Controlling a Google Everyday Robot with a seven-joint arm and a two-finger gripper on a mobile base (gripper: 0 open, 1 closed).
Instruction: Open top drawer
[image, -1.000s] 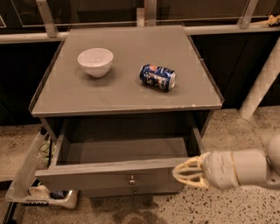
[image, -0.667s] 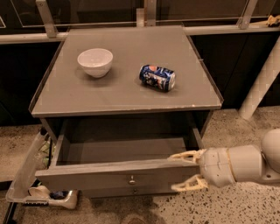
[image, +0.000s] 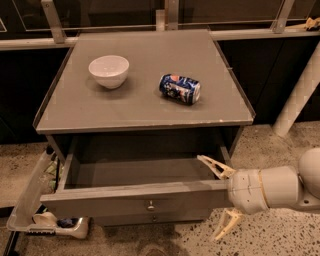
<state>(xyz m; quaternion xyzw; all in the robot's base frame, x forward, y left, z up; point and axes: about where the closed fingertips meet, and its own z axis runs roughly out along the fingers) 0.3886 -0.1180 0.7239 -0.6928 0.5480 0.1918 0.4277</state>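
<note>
The top drawer (image: 105, 202) of the grey cabinet stands pulled out toward me, and its plain grey inside (image: 145, 172) is empty. Its small round metal knob (image: 150, 205) sits at the centre of the front panel. My gripper (image: 207, 198) is at the right end of the drawer front. It is open, with one finger (image: 215, 166) above the front's top edge and the other (image: 224, 227) below it. It holds nothing.
A white bowl (image: 109, 71) and a blue can (image: 180, 88) lying on its side rest on the cabinet top (image: 145, 112). A slimmer drawer front (image: 153, 218) shows below. A plastic bin (image: 30, 200) with clutter leans at the cabinet's left. A white pole (image: 300, 95) stands at the right.
My gripper's fingers were partly open at the drawer front's right end and have spread wide apart. The drawer has stayed pulled out.
</note>
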